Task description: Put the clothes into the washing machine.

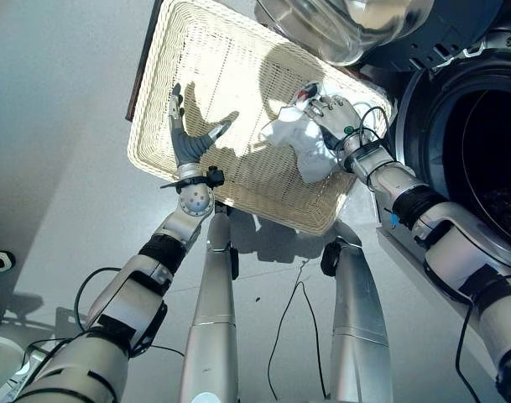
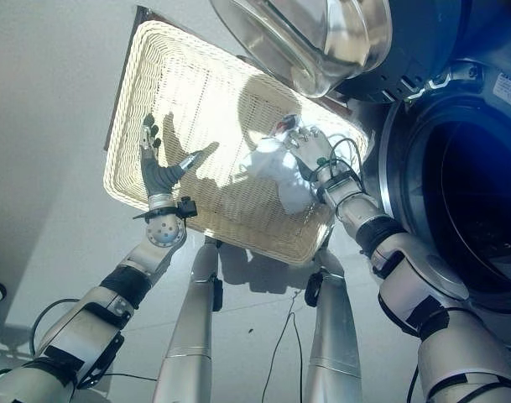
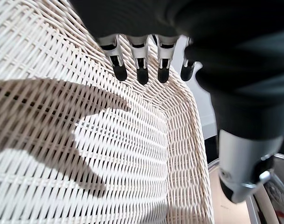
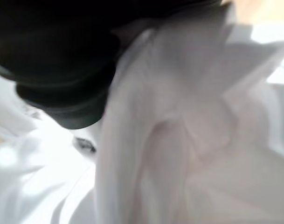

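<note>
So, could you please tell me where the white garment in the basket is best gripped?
Probably at its raised, bunched folds, coming from above: the white garment lies crumpled on the flat wicker basket floor, and the right hand rests on that top end.

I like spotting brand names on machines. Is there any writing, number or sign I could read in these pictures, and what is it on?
None can be read.
Washing machine: a small pale label near its upper right front, print too small to read.
Wicker basket, white garment, left hand, right hand: no writing visible.
</note>
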You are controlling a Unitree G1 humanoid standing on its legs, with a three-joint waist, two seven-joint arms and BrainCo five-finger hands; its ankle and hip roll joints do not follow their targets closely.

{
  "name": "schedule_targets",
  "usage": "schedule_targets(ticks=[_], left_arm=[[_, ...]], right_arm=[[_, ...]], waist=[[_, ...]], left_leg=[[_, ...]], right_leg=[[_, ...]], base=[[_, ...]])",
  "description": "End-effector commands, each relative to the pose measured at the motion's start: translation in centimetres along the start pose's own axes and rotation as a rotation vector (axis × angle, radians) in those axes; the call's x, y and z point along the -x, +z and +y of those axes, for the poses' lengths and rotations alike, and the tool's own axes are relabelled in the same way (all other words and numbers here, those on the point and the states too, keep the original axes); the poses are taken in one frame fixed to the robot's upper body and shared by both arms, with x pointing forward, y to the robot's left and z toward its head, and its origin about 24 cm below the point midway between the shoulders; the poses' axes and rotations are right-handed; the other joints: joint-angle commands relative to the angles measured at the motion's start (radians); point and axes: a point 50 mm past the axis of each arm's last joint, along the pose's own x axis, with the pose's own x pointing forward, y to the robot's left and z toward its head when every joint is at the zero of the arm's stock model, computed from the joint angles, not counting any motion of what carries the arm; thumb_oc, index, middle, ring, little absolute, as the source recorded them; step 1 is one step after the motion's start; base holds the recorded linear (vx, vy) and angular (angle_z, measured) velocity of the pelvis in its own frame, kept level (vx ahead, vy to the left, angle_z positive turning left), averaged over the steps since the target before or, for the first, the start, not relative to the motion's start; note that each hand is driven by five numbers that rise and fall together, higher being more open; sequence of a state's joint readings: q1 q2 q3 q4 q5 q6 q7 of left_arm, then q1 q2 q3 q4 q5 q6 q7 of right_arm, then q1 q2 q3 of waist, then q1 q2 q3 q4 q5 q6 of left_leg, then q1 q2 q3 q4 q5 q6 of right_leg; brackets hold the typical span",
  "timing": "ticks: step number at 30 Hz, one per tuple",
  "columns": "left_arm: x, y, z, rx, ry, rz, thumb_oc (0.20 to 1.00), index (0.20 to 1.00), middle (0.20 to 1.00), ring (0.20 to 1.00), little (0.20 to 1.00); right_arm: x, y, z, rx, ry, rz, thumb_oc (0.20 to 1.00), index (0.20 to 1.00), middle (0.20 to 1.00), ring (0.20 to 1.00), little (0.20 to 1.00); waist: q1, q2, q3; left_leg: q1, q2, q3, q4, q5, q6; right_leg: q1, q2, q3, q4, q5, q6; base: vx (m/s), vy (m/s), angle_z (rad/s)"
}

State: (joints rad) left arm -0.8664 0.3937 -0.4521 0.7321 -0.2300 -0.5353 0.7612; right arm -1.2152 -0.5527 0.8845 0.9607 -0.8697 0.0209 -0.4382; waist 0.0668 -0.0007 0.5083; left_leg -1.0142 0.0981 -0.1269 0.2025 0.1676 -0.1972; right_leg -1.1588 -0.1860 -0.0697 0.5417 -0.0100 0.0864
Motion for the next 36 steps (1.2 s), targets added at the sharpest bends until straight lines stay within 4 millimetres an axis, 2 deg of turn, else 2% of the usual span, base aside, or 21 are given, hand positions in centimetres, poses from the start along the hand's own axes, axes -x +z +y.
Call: schedule_targets(ticks=[1, 10, 13, 18, 19, 23, 24, 25, 27, 29, 30, 36], left_arm=[[-1.2, 1.8, 0.2, 0.079, 0.056, -0.085, 1.0, 1.0, 1.0, 1.0, 1.0], [-1.2, 1.9, 0.3, 0.091, 0.065, -0.086, 1.0, 1.0, 1.0, 1.0, 1.0], [-1.2, 1.9, 0.1, 0.098, 0.066, -0.083, 1.0, 1.0, 1.0, 1.0, 1.0], [-1.3, 1.8, 0.4, 0.109, 0.07, -0.071, 1.0, 1.0, 1.0, 1.0, 1.0], [-1.3, 1.7, 0.6, 0.111, 0.071, -0.067, 1.0, 1.0, 1.0, 1.0, 1.0], [-1.0, 1.2, 1.5, 0.111, 0.09, -0.052, 1.0, 1.0, 1.0, 1.0, 1.0], [-0.9, 1.2, 1.5, 0.11, 0.093, -0.051, 1.0, 1.0, 1.0, 1.0, 1.0], [-0.8, 1.1, 1.6, 0.108, 0.095, -0.048, 1.0, 1.0, 1.0, 1.0, 1.0], [-0.8, 1.0, 1.6, 0.105, 0.101, -0.045, 1.0, 1.0, 1.0, 1.0, 1.0], [-0.8, 1.0, 1.7, 0.104, 0.103, -0.043, 1.0, 1.0, 1.0, 1.0, 1.0], [-0.8, 0.9, 2.0, 0.097, 0.112, -0.038, 1.0, 1.0, 1.0, 1.0, 1.0], [-0.7, 0.6, 2.9, 0.088, 0.132, -0.036, 1.0, 1.0, 1.0, 1.0, 1.0]], right_arm=[[5.0, -1.6, 7.1, -0.028, 0.394, 0.093, 0.2, 0.2, 0.2, 0.2, 0.2], [4.6, -1.6, 6.8, -0.097, 0.394, 0.123, 0.2, 0.2, 0.2, 0.2, 0.2], [4.7, -1.6, 7.0, -0.237, 0.406, 0.191, 0.2, 0.2, 0.2, 0.2, 0.2], [4.8, -0.7, 7.3, -0.917, 0.402, 0.395, 0.2, 0.2, 0.2, 0.2, 0.2], [4.6, -0.3, 6.9, -1.193, 0.36, 0.437, 0.2, 0.2, 0.2, 0.2, 0.2], [4.7, 1.2, 6.0, -1.871, 0.236, 0.398, 0.2, 0.2, 0.2, 0.2, 0.2], [4.8, 1.5, 5.9, -1.946, 0.231, 0.376, 0.2, 0.2, 0.2, 0.2, 0.2], [4.8, 1.9, 5.6, -2.113, 0.205, 0.329, 0.2, 0.2, 0.2, 0.2, 0.2], [4.9, 1.9, 5.0, -2.309, 0.129, 0.26, 0.2, 0.2, 0.2, 0.2, 0.2], [4.9, 1.8, 4.7, -2.368, 0.099, 0.237, 0.2, 0.2, 0.2, 0.2, 0.2], [5.1, 1.3, 4.2, -2.515, 0.011, 0.175, 0.2, 0.2, 0.2, 0.2, 0.2], [5.8, -1.2, 3.1, -2.747, -0.299, 0.057, 0.2, 0.2, 0.2, 0.2, 0.2]], waist=[[-0.023, 0.026, 0.012], [-0.023, 0.029, 0.012], [-0.023, 0.03, 0.012], [-0.025, 0.033, 0.012], [-0.026, 0.034, 0.012], [-0.036, 0.026, 0.012], [-0.038, 0.024, 0.012], [-0.041, 0.02, 0.012], [-0.047, 0.015, 0.012], [-0.049, 0.013, 0.012], [-0.056, 0.006, 0.012], [-0.067, -0.004, 0.012]], left_leg=[[-0.069, -0.124, 0.067, 0.082, -0.007, 0.119], [-0.064, -0.124, 0.067, 0.077, -0.004, 0.119], [-0.063, -0.124, 0.067, 0.074, -0.001, 0.12], [-0.061, -0.123, 0.064, 0.07, 0.002, 0.118], [-0.059, -0.126, 0.062, 0.074, 0.0, 0.117], [-0.052, -0.125, 0.061, 0.085, -0.01, 0.114], [-0.052, -0.124, 0.062, 0.086, -0.01, 0.114], [-0.048, -0.122, 0.064, 0.086, -0.011, 0.113], [-0.046, -0.12, 0.068, 0.087, -0.012, 0.11], [-0.045, -0.118, 0.07, 0.087, -0.013, 0.11], [-0.038, -0.115, 0.072, 0.085, -0.015, 0.107], [-0.022, -0.107, 0.077, 0.066, -0.02, 0.103]], right_leg=[[0.042, 0.081, -0.079, -0.226, 0.194, 0.029], [0.046, 0.081, -0.077, -0.232, 0.196, 0.028], [0.047, 0.081, -0.077, -0.233, 0.196, 0.027], [0.047, 0.08, -0.074, -0.232, 0.197, 0.024], [0.046, 0.082, -0.07, -0.23, 0.196, 0.022], [0.047, 0.089, -0.061, -0.217, 0.186, 0.02], [0.047, 0.089, -0.061, -0.215, 0.185, 0.021], [0.05, 0.09, -0.062, -0.213, 0.183, 0.021], [0.049, 0.089, -0.062, -0.209, 0.183, 0.023], [0.05, 0.089, -0.062, -0.208, 0.183, 0.024], [0.057, 0.09, -0.059, -0.209, 0.181, 0.026], [0.069, 0.094, -0.054, -0.219, 0.182, 0.035]], base=[[0.0, 0.0, 0.0], [0.0, 0.0, 0.0], [0.0, 0.0, 0.0], [0.0, 0.0, 0.0], [0.0, 0.0, 0.0], [0.0, 0.016, -0.01], [0.0, 0.031, -0.02], [0.0, 0.0, 0.0], [0.0, 0.015, -0.01], [0.0, 0.0, 0.0], [0.0, 0.0, 0.0], [0.0, 0.005, -0.06]])
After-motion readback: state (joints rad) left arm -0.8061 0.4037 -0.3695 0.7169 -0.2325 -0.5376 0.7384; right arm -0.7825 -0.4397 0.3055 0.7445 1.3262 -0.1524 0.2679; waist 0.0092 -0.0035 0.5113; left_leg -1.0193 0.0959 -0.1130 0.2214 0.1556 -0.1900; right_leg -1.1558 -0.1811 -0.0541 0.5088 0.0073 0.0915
